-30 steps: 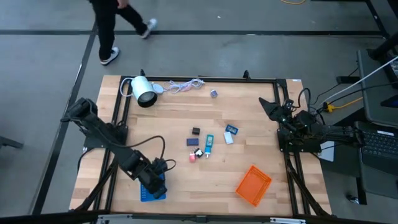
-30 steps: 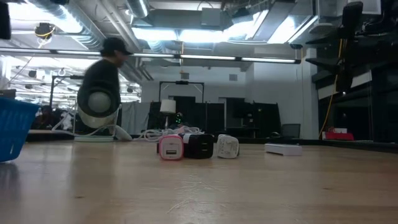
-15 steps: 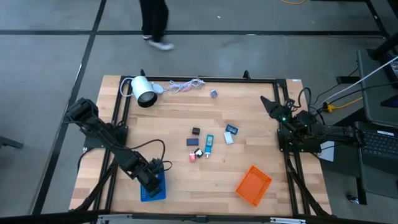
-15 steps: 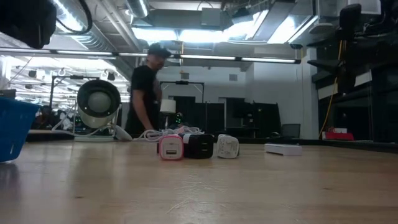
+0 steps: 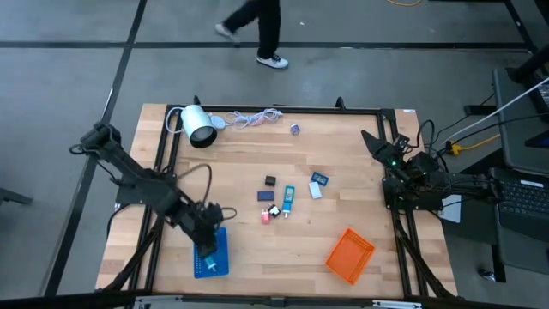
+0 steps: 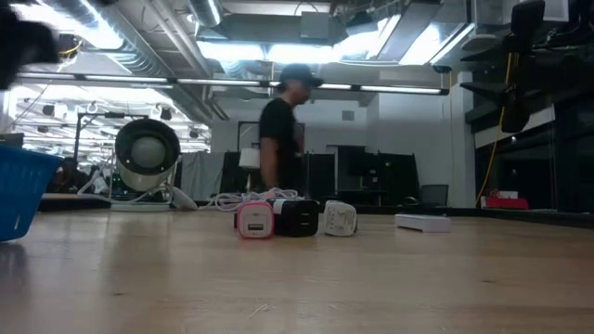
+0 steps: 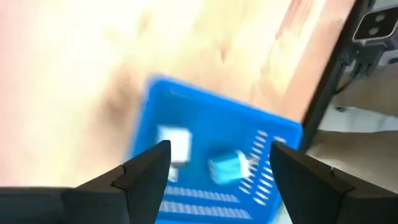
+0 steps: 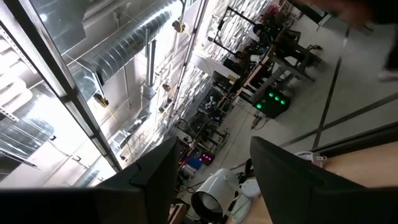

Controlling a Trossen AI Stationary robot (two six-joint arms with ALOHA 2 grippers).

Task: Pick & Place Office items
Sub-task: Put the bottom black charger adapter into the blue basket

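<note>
Office items (image 5: 283, 196) lie scattered as small hard blocks near the middle of the pale wooden table (image 5: 257, 249), its planks showing a fine lengthwise grain: a slim teal bar (image 5: 289, 198), a dark navy slab (image 5: 265, 196), a black square (image 5: 270, 181), a pink-red cube (image 5: 265, 217), a white chunk (image 5: 316, 191) and a blue piece (image 5: 320, 178), with a tiny purple piece (image 5: 295, 129) apart near the far edge. From table height the pink-red cube (image 6: 254, 221) shows a rounded, glossy face beside a black boxy piece (image 6: 298, 218) and a white one (image 6: 340, 218). Two more pieces, one white (image 7: 175, 146) and one light blue (image 7: 226, 167), sit inside the blue mesh tray (image 5: 212, 257), a rectangular basket with slotted walls at the table's near left. The left gripper (image 5: 208, 233) hangs just over that tray with its dark, wedge-shaped fingers (image 7: 146, 168) spread wide and nothing between them. The right gripper (image 5: 375, 142) waits at the table's right edge, raised, fingers (image 8: 152, 171) parted and empty. An orange mesh tray (image 5: 349, 255) lies tilted at near right. A white cylindrical lamp (image 5: 198, 126) with a coiled cord (image 5: 253, 118) rests at far left. A person (image 5: 255, 26) walks beyond the table.
</note>
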